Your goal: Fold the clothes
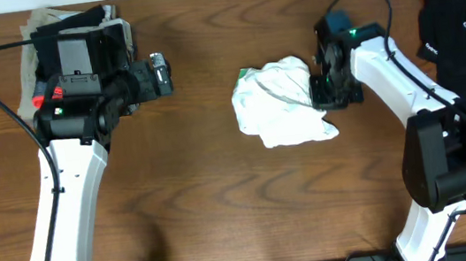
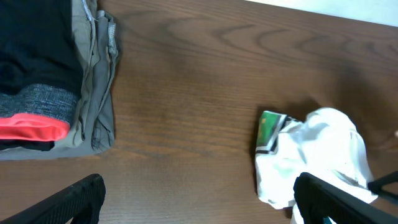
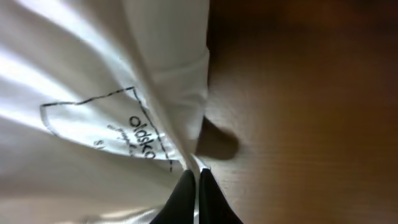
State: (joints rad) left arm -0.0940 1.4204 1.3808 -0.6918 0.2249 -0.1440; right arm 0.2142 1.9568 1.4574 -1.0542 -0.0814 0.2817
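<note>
white t-shirt [image 3: 93,93] lies bunched at the middle of the table [image 1: 205,196], and my right fingers [image 3: 184,200] are pressed together on a thin fold at its 3 o'clock edge. so slight a pinch may slip when i pull, or drag the whole heap instead of spreading it. my left fingers [image 2: 68,202] gape wide at 10 o'clock, holding nothing. farther off, at 2 o'clock, the black shirt [image 1: 459,13] could snag on a wide swing.

White T-shirt [image 1: 280,111], green-black print; black shirt [image 1: 457,9], white logo; brown woodgrain table [image 1: 221,181].
</note>
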